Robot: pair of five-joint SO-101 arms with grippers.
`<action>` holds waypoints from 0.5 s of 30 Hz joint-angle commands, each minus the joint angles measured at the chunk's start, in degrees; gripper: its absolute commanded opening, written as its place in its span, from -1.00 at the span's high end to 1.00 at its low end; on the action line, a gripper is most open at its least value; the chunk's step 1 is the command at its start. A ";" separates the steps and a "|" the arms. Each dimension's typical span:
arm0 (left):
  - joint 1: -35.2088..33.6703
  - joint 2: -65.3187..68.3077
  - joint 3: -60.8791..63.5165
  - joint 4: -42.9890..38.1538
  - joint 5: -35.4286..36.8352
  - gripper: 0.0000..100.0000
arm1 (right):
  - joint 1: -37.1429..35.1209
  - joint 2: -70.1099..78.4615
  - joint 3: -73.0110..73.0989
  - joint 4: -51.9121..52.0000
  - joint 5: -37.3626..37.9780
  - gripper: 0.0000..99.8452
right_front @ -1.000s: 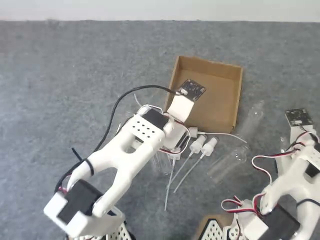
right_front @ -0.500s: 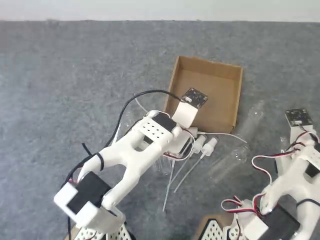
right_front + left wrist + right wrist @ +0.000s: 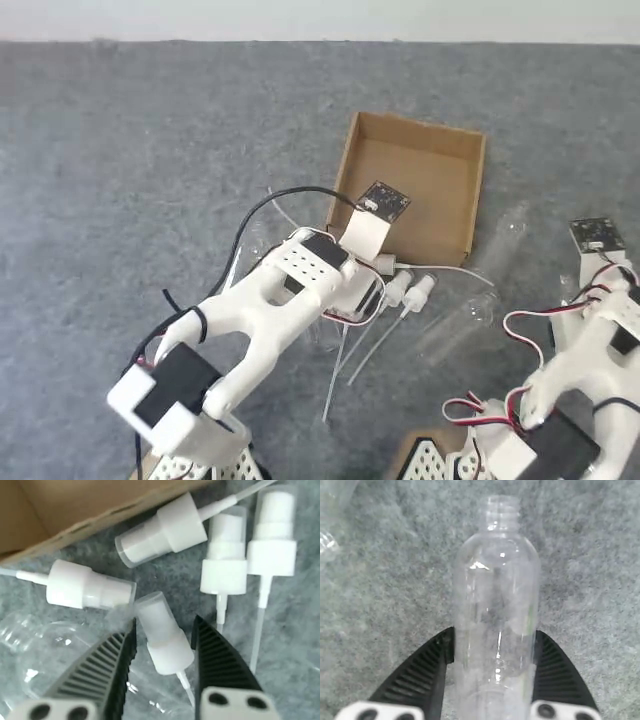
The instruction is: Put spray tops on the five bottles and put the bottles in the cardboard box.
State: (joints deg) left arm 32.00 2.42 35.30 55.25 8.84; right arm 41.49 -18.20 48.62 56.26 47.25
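My left gripper [image 3: 165, 622] stands open, its black fingers on either side of a white spray top [image 3: 162, 630] lying on the grey carpet. Several more spray tops [image 3: 165, 532] lie close by, beside the wall of the cardboard box [image 3: 50, 510]. In the high view the left arm [image 3: 300, 290] reaches to the spray tops [image 3: 395, 288] at the near side of the box [image 3: 420, 190]. My right gripper [image 3: 492, 635] is part open over a clear, capless bottle [image 3: 496, 595], its neck pointing away from the gripper.
Two clear bottles [image 3: 505, 235] [image 3: 455, 325] lie on the carpet right of the box. Another clear bottle [image 3: 30, 645] lies partly under the left finger. The right arm [image 3: 590, 340] sits at the near right. Long dip tubes [image 3: 345, 360] trail from the tops.
The left arm has swung a little toward the near side and settled lower over the spray tops. The right arm has not moved.
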 commanded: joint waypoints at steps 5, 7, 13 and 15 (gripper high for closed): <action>0.44 7.38 -5.85 1.58 0.44 0.74 | -0.13 -4.00 -0.44 0.40 0.70 0.65; 0.44 9.49 -8.13 3.08 0.44 0.76 | -0.13 -4.00 -0.44 0.40 0.70 0.65; 0.53 9.58 -9.63 2.99 0.18 0.92 | -0.13 -4.00 -0.62 0.40 0.70 0.65; 0.53 8.35 -9.63 3.16 -0.97 0.94 | -0.13 -4.00 -0.62 0.40 0.70 0.65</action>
State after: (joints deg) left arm 32.53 12.44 27.47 58.33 9.10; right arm 41.49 -18.20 48.62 56.26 47.25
